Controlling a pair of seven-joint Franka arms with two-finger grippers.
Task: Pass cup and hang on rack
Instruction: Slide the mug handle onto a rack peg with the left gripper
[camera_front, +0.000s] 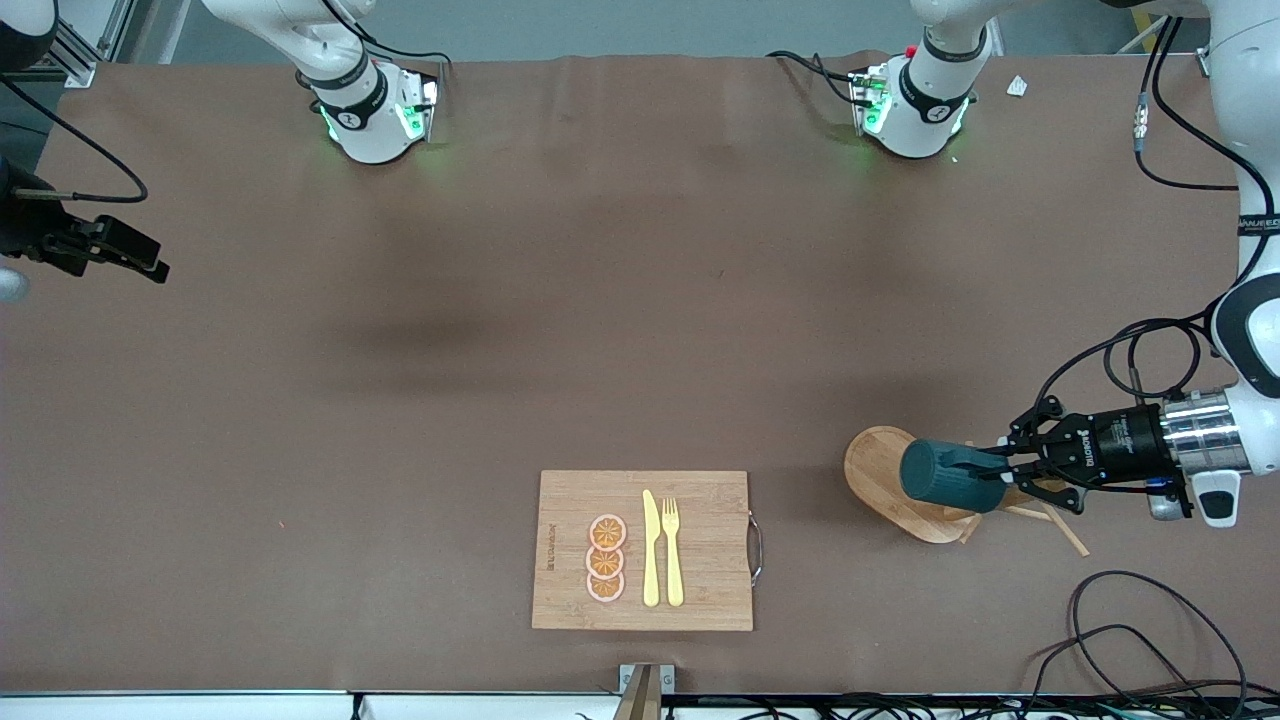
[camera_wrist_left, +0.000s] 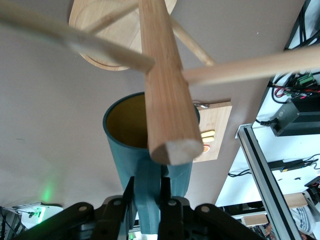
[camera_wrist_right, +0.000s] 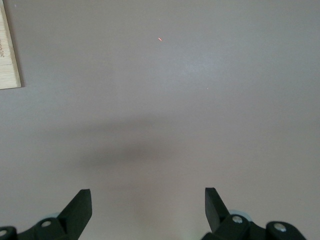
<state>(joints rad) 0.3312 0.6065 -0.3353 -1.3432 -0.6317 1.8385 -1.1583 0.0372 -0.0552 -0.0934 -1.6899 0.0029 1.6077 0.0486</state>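
Soft, even overhead light covers the brown counter (camera_front: 640, 330), leaving only faint, diffuse shadows near its middle. Green indicator lamps glow at both arm bases. Up close in the left wrist view, the rack (camera_wrist_left: 165, 85) pegs blur only slightly

The rack (camera_front: 885, 480) stands toward the left arm's end of the table, beside the cutting board (camera_front: 700, 590). On the board lie three fruit slices (camera_front: 606, 558), with a knife (camera_front: 651, 550) and fork (camera_front: 672, 550) side by side next to them. The left gripper (camera_front: 1000, 468) holds the cup (camera_front: 945, 477) over the rack (its post (camera_wrist_left: 165, 90) crosses the cup's mouth). The right gripper (camera_wrist_right: 147, 210) waits over bare table at the right arm's end.
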